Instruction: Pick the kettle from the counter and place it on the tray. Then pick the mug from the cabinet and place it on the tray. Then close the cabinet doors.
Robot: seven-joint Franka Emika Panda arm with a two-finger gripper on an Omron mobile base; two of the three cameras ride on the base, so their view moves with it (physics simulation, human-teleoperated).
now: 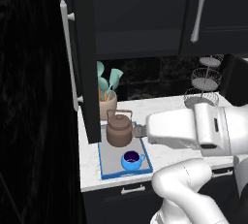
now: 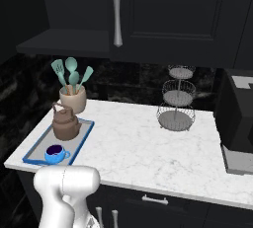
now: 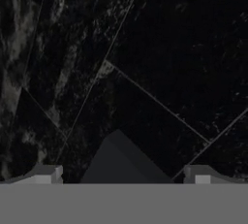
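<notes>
Claw (image 3: 123, 177) gapes at dark veined tiles; utensil pot (image 2: 73, 98) crowds kettle (image 2: 65, 123).

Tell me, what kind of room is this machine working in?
A kitchen, it seems: a white marble counter under black wall cabinets, a pot of cooking utensils, and a brown kettle and blue mug on a tray.

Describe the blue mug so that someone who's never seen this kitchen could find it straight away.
Find the white marble counter; at its left end lies a blue-rimmed tray. The mug stands on the tray's near end, in front of the brown kettle, small, bright blue, purple inside.
</notes>
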